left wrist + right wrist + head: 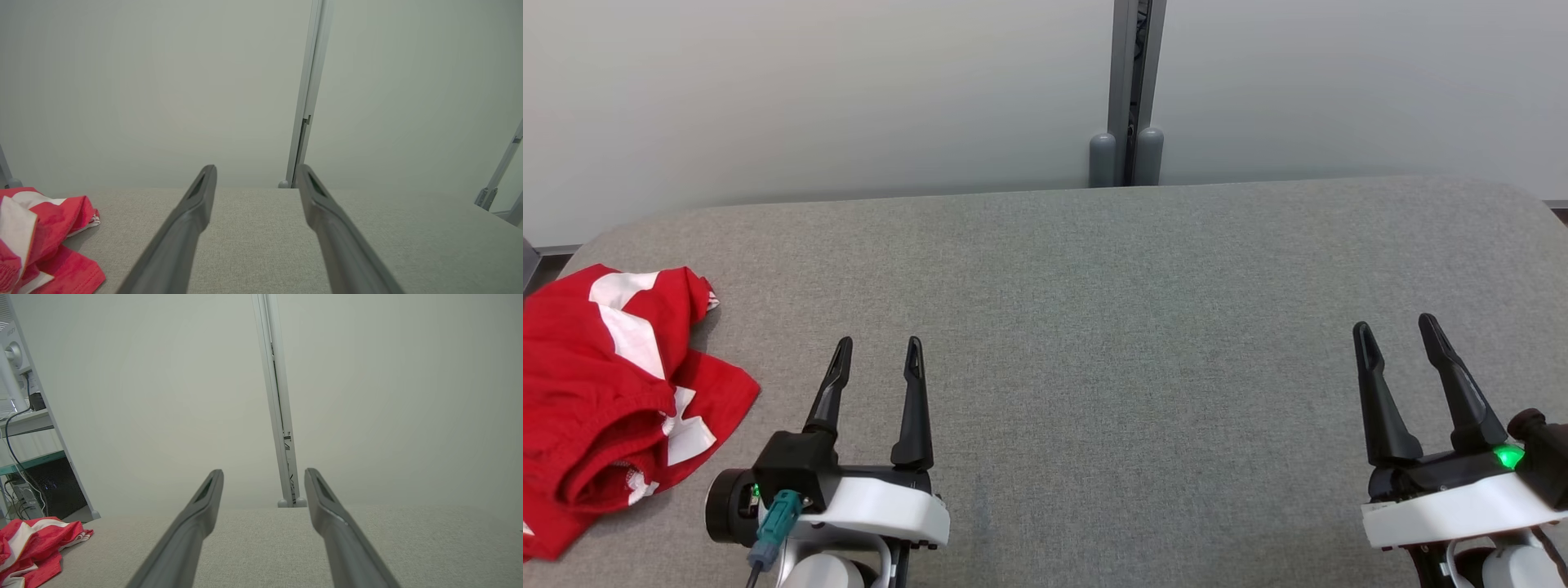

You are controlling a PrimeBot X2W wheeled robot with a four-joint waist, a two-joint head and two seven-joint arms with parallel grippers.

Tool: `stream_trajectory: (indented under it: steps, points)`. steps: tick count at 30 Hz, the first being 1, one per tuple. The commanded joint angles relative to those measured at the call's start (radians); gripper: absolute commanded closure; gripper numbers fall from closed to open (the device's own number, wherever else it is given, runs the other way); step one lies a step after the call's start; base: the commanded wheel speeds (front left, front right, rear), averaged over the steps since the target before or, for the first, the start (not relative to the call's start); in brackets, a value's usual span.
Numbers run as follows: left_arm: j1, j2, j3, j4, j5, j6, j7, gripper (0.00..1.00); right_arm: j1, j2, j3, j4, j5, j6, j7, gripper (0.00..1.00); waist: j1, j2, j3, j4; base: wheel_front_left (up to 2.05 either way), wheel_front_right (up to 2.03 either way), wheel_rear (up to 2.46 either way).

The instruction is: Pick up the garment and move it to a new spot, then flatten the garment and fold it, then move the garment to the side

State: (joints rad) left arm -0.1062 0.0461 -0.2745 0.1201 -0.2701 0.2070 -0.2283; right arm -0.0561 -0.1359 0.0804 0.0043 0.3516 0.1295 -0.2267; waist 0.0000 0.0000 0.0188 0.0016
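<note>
Garment: red cloth with white patches (613,392); crumpled in a heap, not spread; lies at the left edge of the surface (1135,327), from just short of the far-left corner toward the near edge; whether any of it hangs over that edge cannot be told
Left pincer (880,343): by the near edge, left of middle; fingers stand wide apart, nothing between them; tips point toward the far edge; just beside the garment's right hem, not touching
Right pincer (1395,324): by the near edge, close to the right edge; fingers wide apart, empty; well apart from the garment; green light (1508,456) lit at its base
Surface: grey woven cover; far corners rounded; bare cloth between the two pincers
Beyond far edge: pale panels (809,98) joined by a grey post (1129,82) at the middle of that edge
Beyond left edge, right wrist view: shelf (24,420) with cables (12,449); dark computer case (57,486) below
</note>
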Motion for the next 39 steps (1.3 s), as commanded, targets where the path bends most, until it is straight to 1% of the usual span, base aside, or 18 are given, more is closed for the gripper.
stream_trajectory:
  steps: [1,17,39]
  points:
    - [-0.017,0.006,-0.003,-0.007,0.022,0.006,-0.007,0.0,-0.001,-0.009,0.003,-0.011,-0.019,0.002,-0.009,0.0,0.0,0.0,0.0,0.0,0.0,0.0,0.0]
    - [-0.019,0.007,-0.031,-0.012,0.124,0.033,-0.038,0.0,0.005,-0.013,0.014,-0.032,-0.126,0.002,-0.041,0.0,0.0,0.0,-0.001,-0.001,0.0,0.0,0.0]
    - [-0.015,0.006,-0.021,-0.006,0.113,0.027,-0.039,0.0,0.006,-0.014,0.01,-0.027,-0.115,0.002,-0.04,0.0,0.0,0.0,-0.002,-0.002,0.0,0.0,0.0]
